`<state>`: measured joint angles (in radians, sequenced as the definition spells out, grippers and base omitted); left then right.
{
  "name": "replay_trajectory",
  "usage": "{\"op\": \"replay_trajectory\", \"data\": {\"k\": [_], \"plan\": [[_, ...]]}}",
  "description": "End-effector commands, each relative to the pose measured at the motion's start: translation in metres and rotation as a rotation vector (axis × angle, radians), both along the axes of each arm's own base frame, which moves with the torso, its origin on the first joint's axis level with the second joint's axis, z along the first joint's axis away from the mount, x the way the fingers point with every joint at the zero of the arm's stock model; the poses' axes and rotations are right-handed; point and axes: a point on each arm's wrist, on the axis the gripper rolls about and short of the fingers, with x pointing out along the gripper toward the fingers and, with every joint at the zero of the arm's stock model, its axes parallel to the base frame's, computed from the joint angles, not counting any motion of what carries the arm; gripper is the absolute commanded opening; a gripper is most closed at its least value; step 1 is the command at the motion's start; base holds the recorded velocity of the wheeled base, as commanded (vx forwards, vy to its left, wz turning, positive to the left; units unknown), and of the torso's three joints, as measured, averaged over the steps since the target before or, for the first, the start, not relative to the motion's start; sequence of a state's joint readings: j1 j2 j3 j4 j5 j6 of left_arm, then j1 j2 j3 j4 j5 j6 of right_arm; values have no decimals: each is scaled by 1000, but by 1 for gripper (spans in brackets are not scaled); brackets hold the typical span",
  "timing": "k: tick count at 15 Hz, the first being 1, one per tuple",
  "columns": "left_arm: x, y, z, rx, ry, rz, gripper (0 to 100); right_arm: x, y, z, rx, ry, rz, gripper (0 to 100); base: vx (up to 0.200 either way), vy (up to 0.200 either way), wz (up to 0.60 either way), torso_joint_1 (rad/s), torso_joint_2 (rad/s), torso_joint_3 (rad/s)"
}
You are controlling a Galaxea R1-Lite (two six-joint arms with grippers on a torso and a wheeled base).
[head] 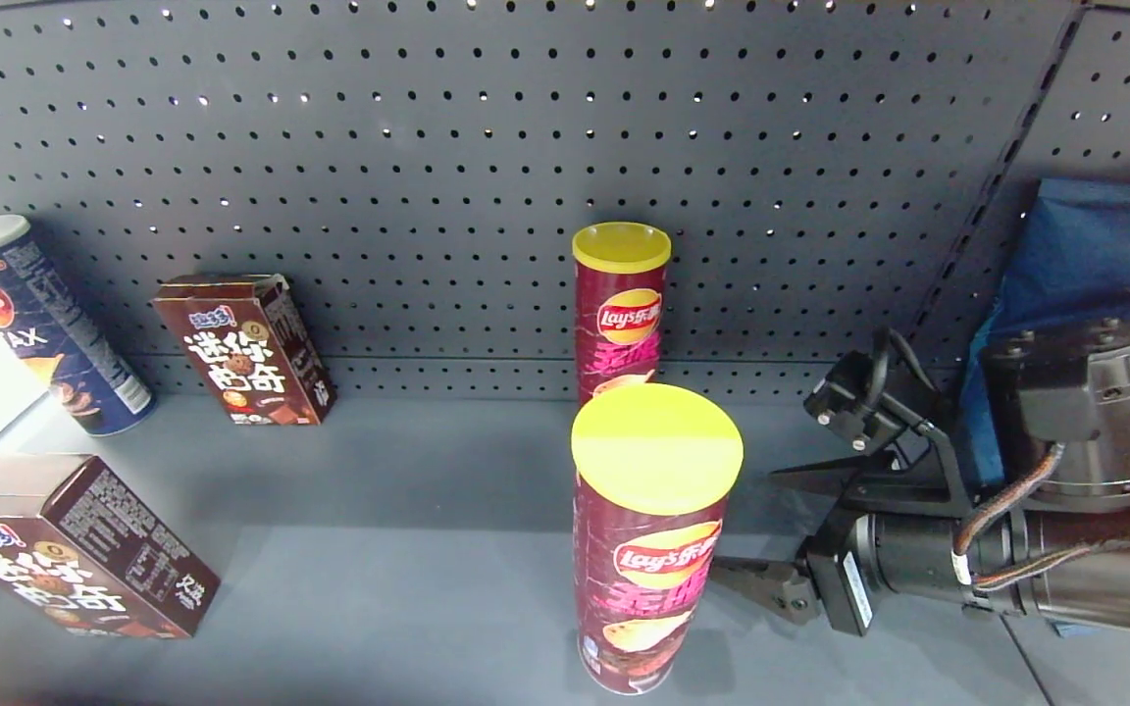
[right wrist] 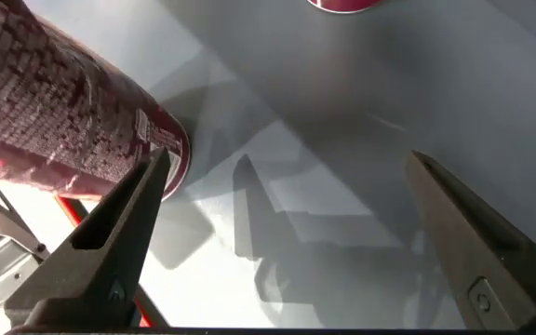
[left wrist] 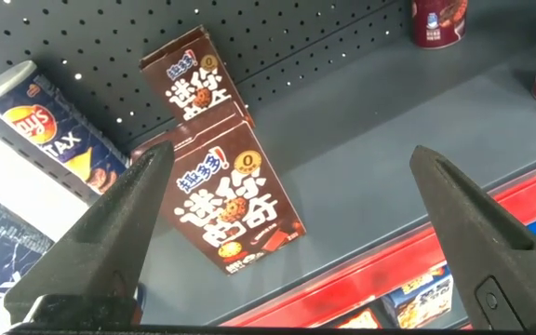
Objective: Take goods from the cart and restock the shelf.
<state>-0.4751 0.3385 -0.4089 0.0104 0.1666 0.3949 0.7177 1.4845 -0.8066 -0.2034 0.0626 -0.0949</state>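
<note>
Right gripper [head: 746,523]: jaws spread wide, nothing between them.
Task's thing: a tall maroon cardboard chip can with a yellow plastic lid [head: 648,549] stands upright on the grey metal shelf [head: 408,549]. It is just beyond the right gripper's fingertips and to one side of the gap. The nearer fingertip is close to its wall, but I cannot tell whether they touch.
Beyond it: a second maroon can with a yellow lid [head: 619,314] stands farther from the gripper, against the perforated back panel [head: 428,147].
Left gripper [left wrist: 293,154]: jaws also spread and empty, held about level in front of a brown cardboard biscuit box [left wrist: 235,209] that stands on the shelf.
Step in hand: likely the end of a placing, since the near can stands free on the shelf.
Next move: likely pull the right gripper straight back from the can with the fingers kept apart, so the nearer one does not drag or tip it. Then return to the cart for another item.
</note>
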Motion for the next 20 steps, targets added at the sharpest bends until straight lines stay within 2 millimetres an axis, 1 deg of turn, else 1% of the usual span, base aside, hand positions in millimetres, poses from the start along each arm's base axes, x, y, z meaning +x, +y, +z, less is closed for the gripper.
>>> {"op": "replay_trajectory", "data": {"k": [1,6,16,17,18,19,20], "plan": [[0,0,0,2,1,0,100,2,4,0,-2,0,7,100,0,0,0,0,0,0],[-1,0,-2,-1,1,6,100,-5,10,-2,-6,6,42,100,0,0,0,0,0,0],[0,0,-4,2,6,6,100,-11,11,-6,-14,15,65,100,0,0,0,0,0,0],[0,0,-4,0,6,6,100,-12,10,-7,-17,19,65,100,0,0,0,0,0,0],[0,0,-4,0,6,6,100,-17,5,-8,-17,20,61,100,0,0,0,0,0,0],[-1,1,-4,-2,2,8,100,-21,-1,-5,-3,14,52,100,0,0,0,0,0,0],[-2,1,-5,-6,-3,8,100,-28,-13,3,40,-1,21,100,0,0,0,0,0,0]]}}
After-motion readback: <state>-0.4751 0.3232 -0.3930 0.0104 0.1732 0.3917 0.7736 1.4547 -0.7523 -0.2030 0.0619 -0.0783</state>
